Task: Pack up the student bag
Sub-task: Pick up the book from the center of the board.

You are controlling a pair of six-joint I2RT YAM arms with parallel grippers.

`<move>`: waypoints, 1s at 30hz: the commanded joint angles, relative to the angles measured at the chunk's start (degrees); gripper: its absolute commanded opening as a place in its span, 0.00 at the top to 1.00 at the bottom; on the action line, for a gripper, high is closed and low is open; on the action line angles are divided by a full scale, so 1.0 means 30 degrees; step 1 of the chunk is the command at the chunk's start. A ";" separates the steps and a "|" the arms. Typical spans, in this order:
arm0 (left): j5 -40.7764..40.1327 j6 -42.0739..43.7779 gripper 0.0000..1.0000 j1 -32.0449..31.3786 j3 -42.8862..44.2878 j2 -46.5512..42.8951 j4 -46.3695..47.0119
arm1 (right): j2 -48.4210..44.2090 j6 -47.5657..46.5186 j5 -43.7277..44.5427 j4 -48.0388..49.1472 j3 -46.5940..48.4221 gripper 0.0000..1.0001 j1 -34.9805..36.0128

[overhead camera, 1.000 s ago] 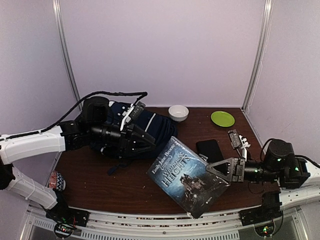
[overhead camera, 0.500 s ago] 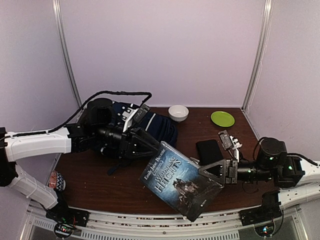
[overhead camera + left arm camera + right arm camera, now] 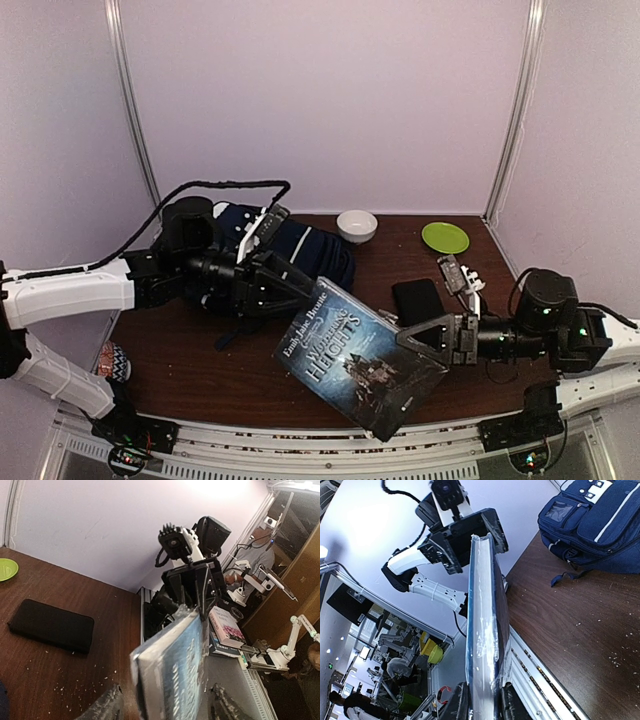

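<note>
The student bag, navy with white trim, lies at the back left of the table; the right wrist view shows it too. My right gripper is shut on the right edge of a plastic-wrapped blue book and holds it tilted above the table. Seen edge-on, the book sits clamped between that gripper's fingers. My left gripper is open in front of the bag. The book's near corner sits between its spread fingers with gaps on both sides.
A white bowl and a green plate stand at the back. A flat black case lies right of centre, also in the left wrist view. A small patterned cup stands near the left edge.
My right gripper has carried the book leftward, so its upper-left corner now lies between my left gripper's open fingers. The left arm shifted only slightly.
</note>
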 commanded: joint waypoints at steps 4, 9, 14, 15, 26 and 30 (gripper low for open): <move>-0.0050 -0.1059 0.02 0.0796 -0.0576 -0.1336 0.2098 | -0.0176 -0.0203 -0.0735 0.4295 0.1918 1.00 0.0186; 0.0821 -0.1589 0.02 0.0869 -0.0621 -0.1694 0.2787 | 0.0085 -0.0388 -0.0636 0.4198 0.2155 1.00 0.0217; 0.1835 -0.1881 0.02 0.0778 -0.0786 -0.1611 0.2936 | 0.0615 -0.0519 -0.0774 0.4634 0.2340 1.00 0.0216; 0.1893 -0.1797 0.02 0.0741 -0.0795 -0.1568 0.2728 | 0.0722 -0.0555 -0.0866 0.4747 0.2426 1.00 0.0223; 0.2669 -0.1769 0.03 0.0282 -0.1028 -0.1197 0.2548 | 0.1630 -0.1105 -0.0641 0.4938 0.3311 1.00 0.0220; 0.2945 -0.1275 0.23 -0.0033 -0.0754 -0.1310 0.1910 | 0.2035 -0.1267 -0.0396 0.5208 0.3521 1.00 0.0201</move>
